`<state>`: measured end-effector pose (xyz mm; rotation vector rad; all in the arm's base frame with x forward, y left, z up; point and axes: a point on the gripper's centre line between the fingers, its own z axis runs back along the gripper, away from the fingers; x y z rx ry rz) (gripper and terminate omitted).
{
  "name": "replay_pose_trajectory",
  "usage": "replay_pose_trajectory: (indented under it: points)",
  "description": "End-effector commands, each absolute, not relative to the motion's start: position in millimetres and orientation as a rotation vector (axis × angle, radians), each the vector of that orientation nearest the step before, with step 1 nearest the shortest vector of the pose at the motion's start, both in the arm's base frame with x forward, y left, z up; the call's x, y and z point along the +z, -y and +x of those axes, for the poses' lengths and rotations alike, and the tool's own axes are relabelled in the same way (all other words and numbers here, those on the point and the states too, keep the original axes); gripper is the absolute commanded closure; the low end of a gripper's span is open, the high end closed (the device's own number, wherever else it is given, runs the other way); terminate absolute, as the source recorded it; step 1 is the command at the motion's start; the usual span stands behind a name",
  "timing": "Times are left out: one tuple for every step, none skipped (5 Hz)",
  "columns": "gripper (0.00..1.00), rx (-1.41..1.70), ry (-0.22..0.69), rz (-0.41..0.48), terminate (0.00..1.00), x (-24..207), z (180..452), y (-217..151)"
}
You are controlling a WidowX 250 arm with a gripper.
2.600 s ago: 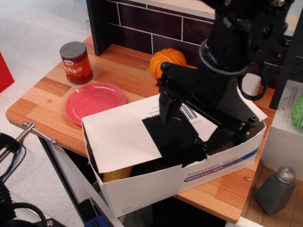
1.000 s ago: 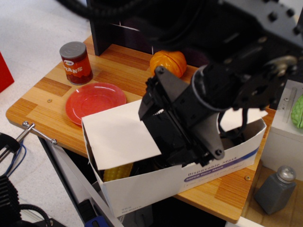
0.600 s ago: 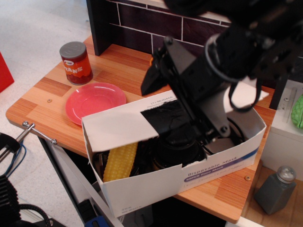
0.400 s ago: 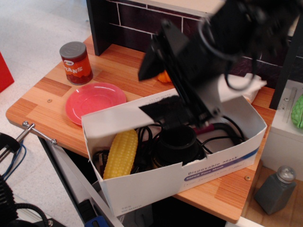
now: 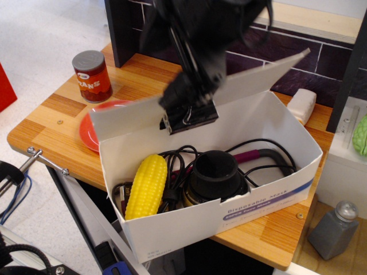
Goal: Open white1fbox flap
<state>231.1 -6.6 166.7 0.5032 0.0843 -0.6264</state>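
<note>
The white1fbox sits open just below the gripper, its flap standing raised along the far long edge. The gripper's jaws are closed on the flap's upper edge. Below the gripper lie a corn cob and a black round device. To its left, a red can.

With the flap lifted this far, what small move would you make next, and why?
Probably swing the flap a little farther back past vertical: the gripper sits at its upper edge, the flap stands raised, and the white box's contents are exposed.
</note>
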Motion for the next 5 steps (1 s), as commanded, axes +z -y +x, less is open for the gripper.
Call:
replay_pose_trajectory:
  points:
    - [0.0, -0.799, -0.05, 0.506, 0.0, 185, 252, -25]
    - [0.0, -0.916, -0.038, 0.476, 0.0, 185, 258, -47]
    - [0.0, -0.994, -0.042, 0.385, 0.0, 183, 269, -64]
    - [0.0, -1.144, -0.04, 0.338, 0.0, 186, 279, -72]
    - [0.0, -1.174, -0.018, 0.304, 1.0, 182, 277, -76]
